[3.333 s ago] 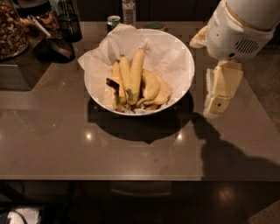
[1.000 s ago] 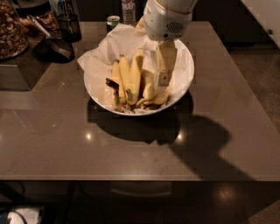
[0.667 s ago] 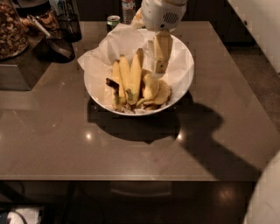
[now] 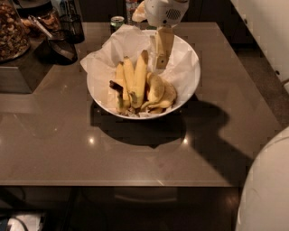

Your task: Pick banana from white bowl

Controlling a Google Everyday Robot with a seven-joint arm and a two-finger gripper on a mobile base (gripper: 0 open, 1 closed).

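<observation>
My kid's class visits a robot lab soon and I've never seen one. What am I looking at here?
This is one photo, looking down on a brown table; where the camera sits is not recorded. The white part at the top is the end of a robot arm. Its gripper, a two-finger claw, hangs over the back of a white bowl lined with paper, with nothing seen in it. Several bananas lie in the bowl; the job is to lift a banana from it. A can stands behind the bowl.
</observation>
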